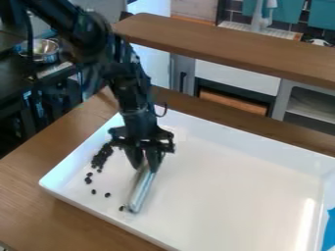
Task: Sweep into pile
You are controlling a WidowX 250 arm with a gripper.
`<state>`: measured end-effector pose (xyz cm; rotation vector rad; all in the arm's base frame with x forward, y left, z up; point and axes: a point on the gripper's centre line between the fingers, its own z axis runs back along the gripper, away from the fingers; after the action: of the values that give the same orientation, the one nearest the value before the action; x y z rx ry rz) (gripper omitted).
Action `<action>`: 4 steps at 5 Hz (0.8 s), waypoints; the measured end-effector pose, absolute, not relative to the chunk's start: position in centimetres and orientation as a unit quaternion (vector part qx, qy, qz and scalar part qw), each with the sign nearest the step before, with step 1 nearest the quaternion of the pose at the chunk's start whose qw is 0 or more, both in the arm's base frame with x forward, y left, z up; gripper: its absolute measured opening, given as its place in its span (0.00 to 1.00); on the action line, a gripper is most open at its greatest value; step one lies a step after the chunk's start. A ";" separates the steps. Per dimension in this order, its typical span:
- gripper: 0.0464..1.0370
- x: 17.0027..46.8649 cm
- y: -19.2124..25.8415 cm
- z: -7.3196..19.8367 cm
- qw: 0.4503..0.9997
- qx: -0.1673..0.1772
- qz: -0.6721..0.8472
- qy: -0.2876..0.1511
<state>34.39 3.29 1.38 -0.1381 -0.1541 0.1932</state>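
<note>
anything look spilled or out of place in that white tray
Nothing looks damaged. The dark bean-like bits look scattered: a dense cluster near the left wall of the white tray, strays trailing toward the silvery cylinder in the claw. For a sweeping job, that's probably normal rather than a spill.

Worktop [39,171]: brown wood with a faint grain, showing along the left and behind the tray
Tray [78,202]: white, shiny, raised rim, flat on the worktop, running out of view at the bottom
Blue piece [329,230]: just beside the tray's right rim, partly cut off, what it rests on unclear
</note>
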 end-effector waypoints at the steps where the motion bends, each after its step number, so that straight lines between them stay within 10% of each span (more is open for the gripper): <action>1: 0.31 34.9 5.3 0.3 0.995 -0.025 0.070 -0.069; 4: 0.31 36.2 9.7 0.4 0.993 0.084 0.017 -0.076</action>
<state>36.17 9.75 0.39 0.1690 -0.1525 0.0337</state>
